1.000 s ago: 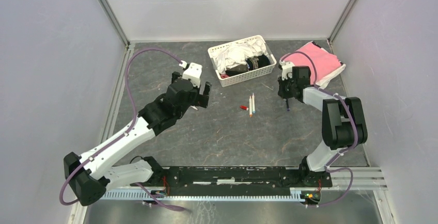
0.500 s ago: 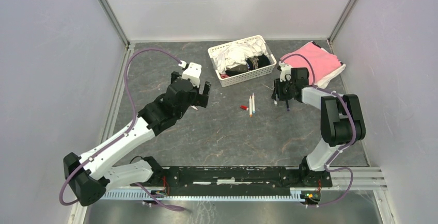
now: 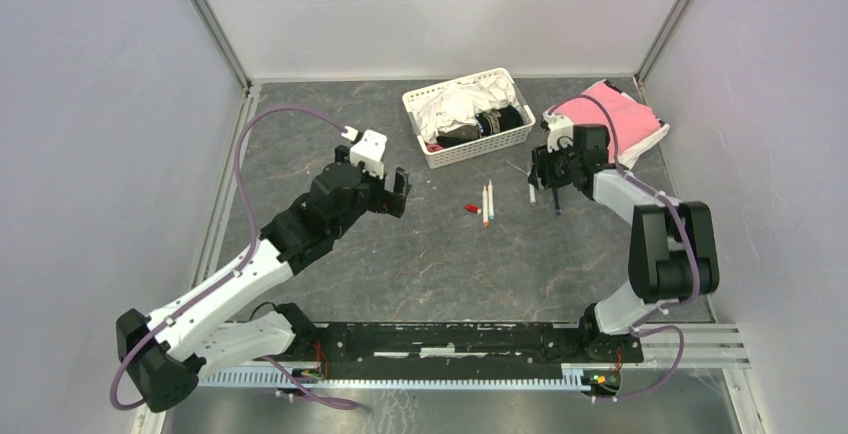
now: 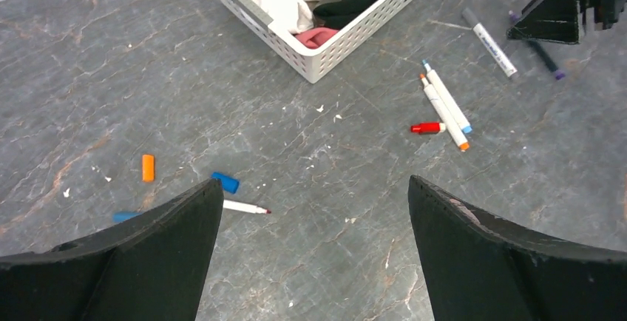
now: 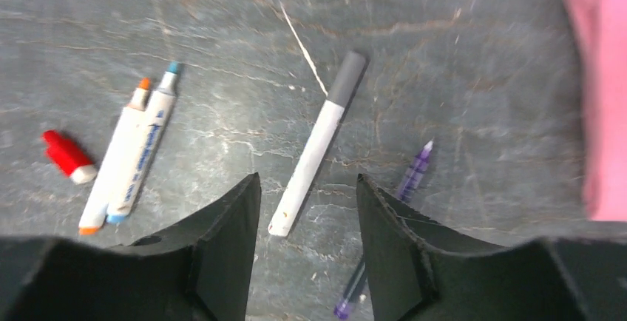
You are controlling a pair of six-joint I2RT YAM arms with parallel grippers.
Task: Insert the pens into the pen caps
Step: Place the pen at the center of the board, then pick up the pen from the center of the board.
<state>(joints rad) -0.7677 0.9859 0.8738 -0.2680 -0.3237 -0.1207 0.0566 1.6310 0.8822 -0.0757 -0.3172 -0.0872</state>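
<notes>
Two robot hands hover over a dark, stone-patterned tabletop (image 3: 450, 274). The right hand (image 5: 307, 184), toward the far right corner, has its fingers parted and grips nothing. Below the gap a white pen with a grey end (image 5: 314, 151) lies free on the tabletop, and a purple pen (image 5: 410, 177) lies just beside it, on the side of a pink cloth (image 5: 599, 77). Toward the middle, an orange-tipped pen (image 5: 118, 166) and a blue-tipped pen (image 5: 144, 151) lie touching side by side, with a short red cap (image 5: 65, 157) near them. The left hand (image 4: 312, 188), left of centre, is spread wide and empty. Below it lie a blue cap (image 4: 227, 183), a slim uncapped pen (image 4: 244, 207) just beside that, and an orange cap (image 4: 148, 167) nearer the left edge. A white basket (image 4: 325, 47) of cloth sits by the far edge. The grey-ended pen looks capped and let go, so the step in hand seems to be choosing the next pen. That calls for one hand to close on a loose cap and the other on its matching pen, then lining the tip up with the cap's mouth.
</notes>
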